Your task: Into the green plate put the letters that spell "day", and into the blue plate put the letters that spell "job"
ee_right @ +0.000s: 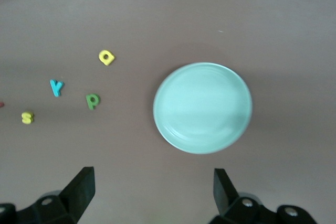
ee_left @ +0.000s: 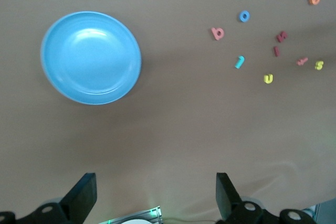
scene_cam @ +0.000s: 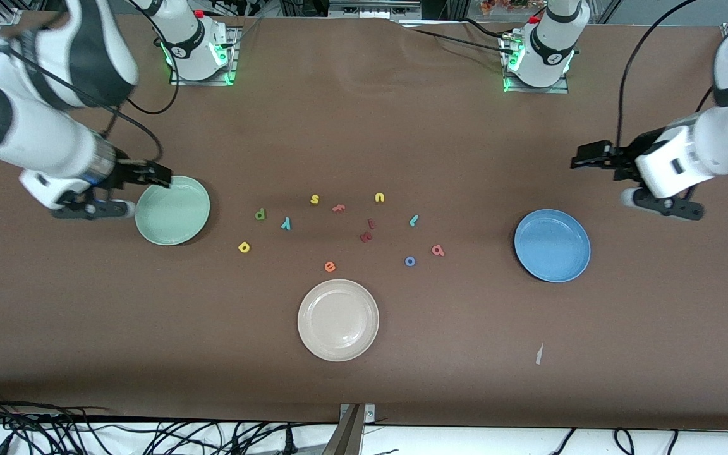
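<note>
The green plate [scene_cam: 172,210] [ee_right: 202,107] lies toward the right arm's end of the table, and the blue plate [scene_cam: 552,245] [ee_left: 91,57] toward the left arm's end. Both hold nothing. Between them lie the green d [scene_cam: 260,214] [ee_right: 93,100], yellow a [scene_cam: 244,247] [ee_right: 106,56] and teal y [scene_cam: 285,223] [ee_right: 56,87]. Closer to the blue plate are the teal j [scene_cam: 413,220] [ee_left: 239,62], blue o [scene_cam: 409,261] [ee_left: 244,16] and pink b [scene_cam: 438,250] [ee_left: 217,33]. My right gripper [scene_cam: 160,175] [ee_right: 153,190] hangs open over the table at the green plate's rim. My left gripper [scene_cam: 582,158] [ee_left: 156,192] hangs open over bare table near the blue plate.
A cream-white plate [scene_cam: 337,320] sits nearer the front camera, mid-table. Other loose letters lie among the task's ones: yellow s [scene_cam: 315,200], pink f [scene_cam: 339,208], yellow u [scene_cam: 379,198], two dark red letters [scene_cam: 367,231] and an orange e [scene_cam: 330,266].
</note>
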